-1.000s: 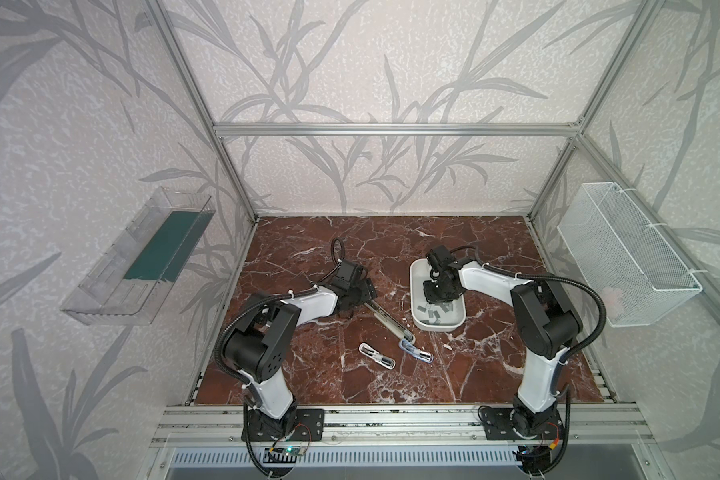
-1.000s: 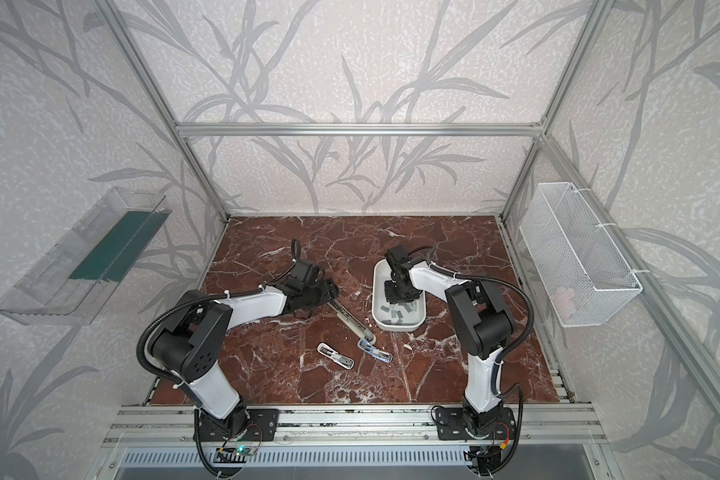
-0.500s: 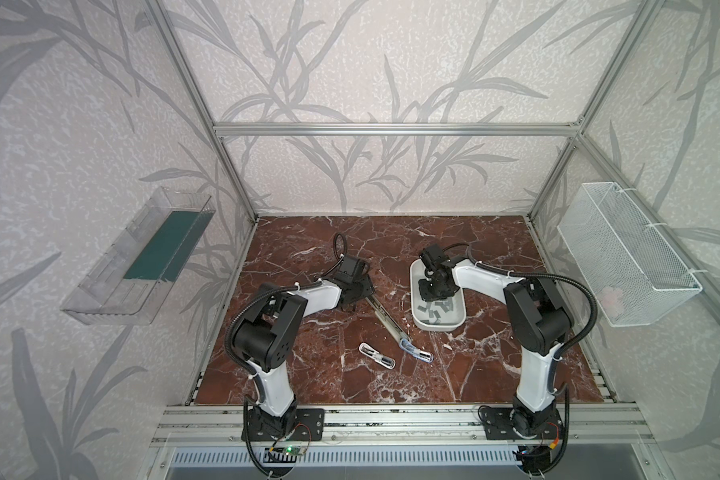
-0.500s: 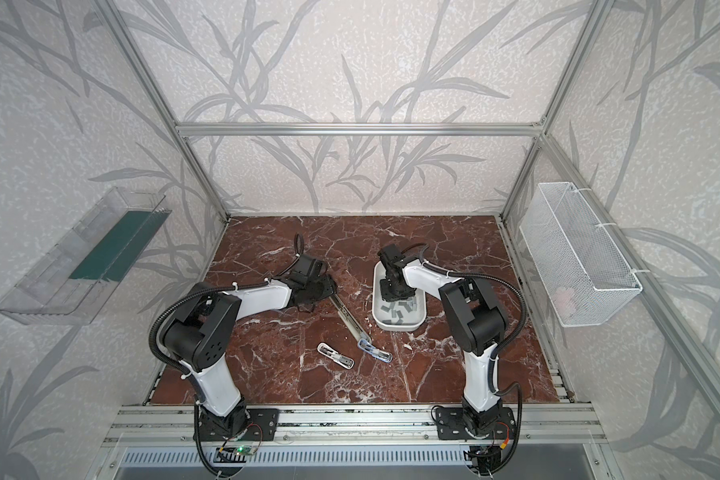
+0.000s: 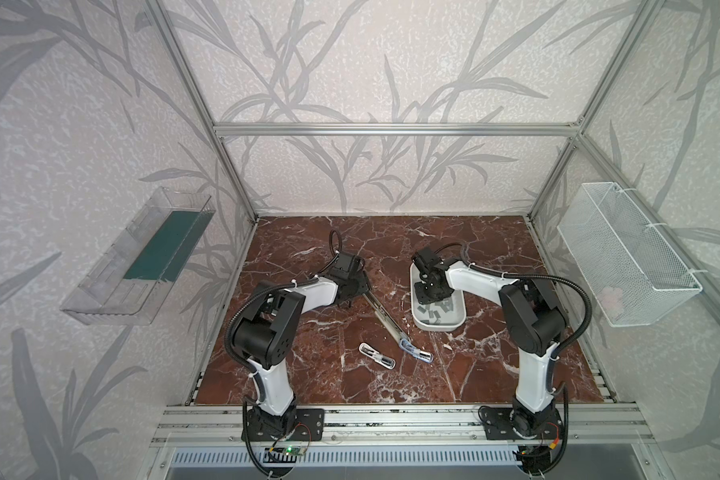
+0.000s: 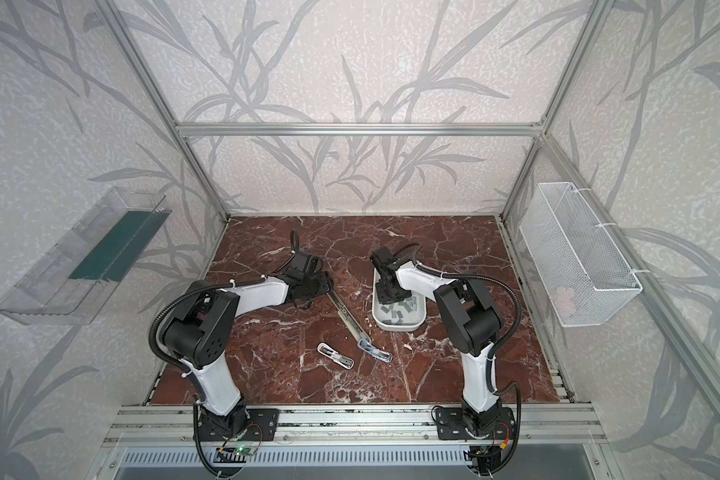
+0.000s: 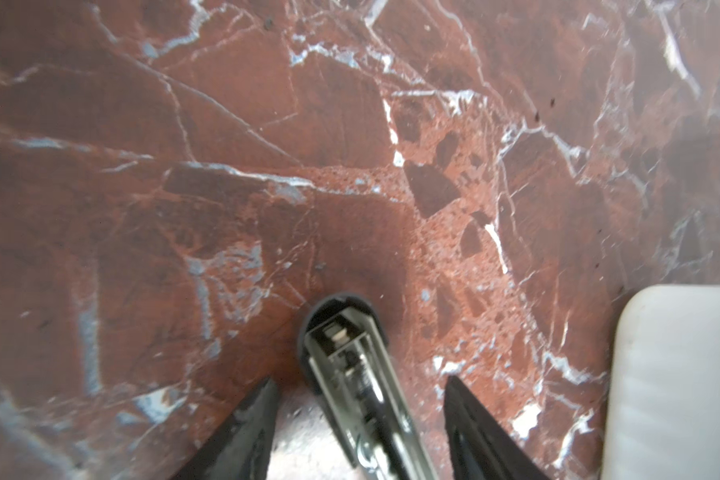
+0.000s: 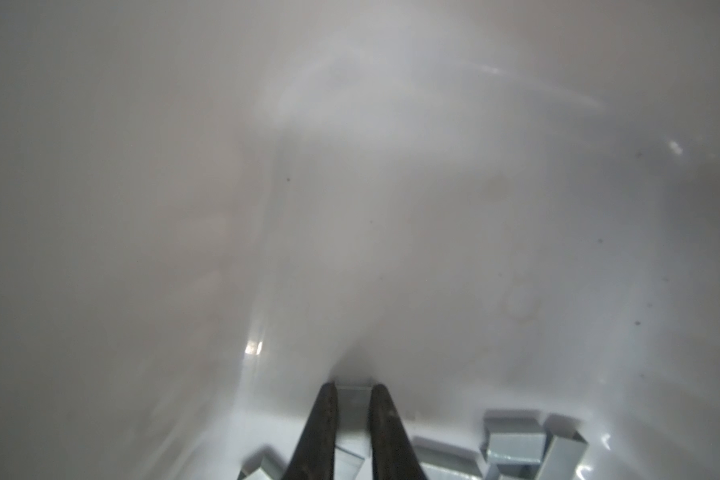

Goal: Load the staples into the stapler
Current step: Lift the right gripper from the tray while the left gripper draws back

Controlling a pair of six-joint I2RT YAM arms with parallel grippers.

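The right gripper [image 8: 352, 388] is pinching one staple strip [image 8: 352, 415] in the white tray [image 5: 441, 328].
Its fingers are squeezing shut on it, and the strip's long side seems to be running along them. The stapler [image 5: 385, 318] is lying just left of the tray, slanting long from the left gripper [image 7: 361, 379] toward the front. That gripper's fingers are standing open around its end, not touching.

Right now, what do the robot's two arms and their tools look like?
Both arms match: the left arm and right arm have glossy white links between bulky black joint housings, with ribbed black cable looping alongside, fixed by white ties. Each stands on a black base plate. The left tool and right tool have matte black fingers tapering to narrow tips.
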